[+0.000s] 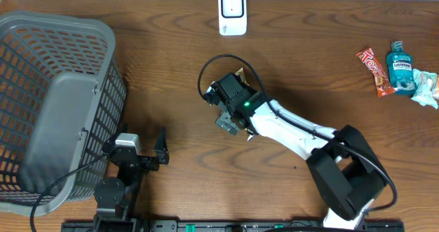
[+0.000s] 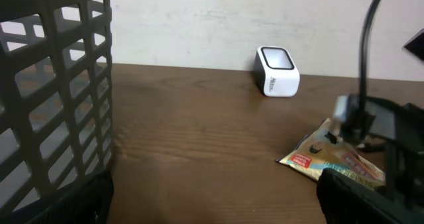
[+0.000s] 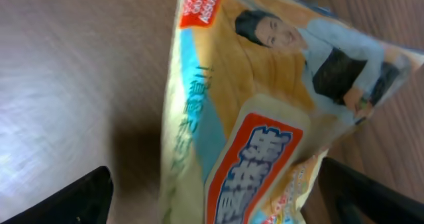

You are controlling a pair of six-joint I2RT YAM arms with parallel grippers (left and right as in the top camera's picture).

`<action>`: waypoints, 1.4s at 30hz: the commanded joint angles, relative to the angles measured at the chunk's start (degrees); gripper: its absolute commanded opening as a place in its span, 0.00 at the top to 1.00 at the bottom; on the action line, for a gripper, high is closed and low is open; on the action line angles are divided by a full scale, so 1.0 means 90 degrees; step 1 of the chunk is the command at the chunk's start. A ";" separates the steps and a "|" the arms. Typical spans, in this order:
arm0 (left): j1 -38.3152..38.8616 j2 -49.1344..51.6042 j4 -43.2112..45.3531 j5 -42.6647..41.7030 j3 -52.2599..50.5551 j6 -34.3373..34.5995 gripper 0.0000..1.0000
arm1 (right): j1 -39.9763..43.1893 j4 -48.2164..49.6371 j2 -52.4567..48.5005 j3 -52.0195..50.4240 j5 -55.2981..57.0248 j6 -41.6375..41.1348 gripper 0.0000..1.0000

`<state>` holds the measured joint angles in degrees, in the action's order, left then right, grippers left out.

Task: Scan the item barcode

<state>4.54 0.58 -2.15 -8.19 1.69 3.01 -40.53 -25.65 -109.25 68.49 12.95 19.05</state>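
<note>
Though right claw (image 3: 215, 177) hangs released, fingers wide either side, the glossy yellow-and-orange foil snack packet (image 3: 265, 85) lies mid-table near the white boxy scanner (image 1: 232, 12); light, crinkly, slippery, probably best pinched at a sealed edge; left claw (image 2: 215, 184) open

A grey basket (image 2: 59, 85) fills the left, a white scanner (image 2: 277, 71) stands near the wall, and a snack packet (image 2: 331, 163) lies at right.
</note>
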 commanded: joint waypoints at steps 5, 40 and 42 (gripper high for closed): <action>-0.0032 -0.0034 -0.0109 -0.0012 -0.0163 0.0034 0.02 | -0.0010 -0.0044 -0.0818 0.0085 0.0920 -0.0986 0.48; -0.0032 -0.0032 -0.0109 -0.0012 -0.0163 0.0034 0.02 | 0.2849 -0.7040 -0.0027 0.1768 -1.0146 -0.3674 0.99; -0.0032 -0.0032 -0.0109 -0.0012 -0.0163 0.0034 0.02 | 0.2849 -0.7529 -0.0027 0.1768 -1.0146 -0.3942 0.99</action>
<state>4.54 0.60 -2.15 -8.19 1.69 3.03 -15.03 -89.97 -111.04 83.66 -73.78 -9.13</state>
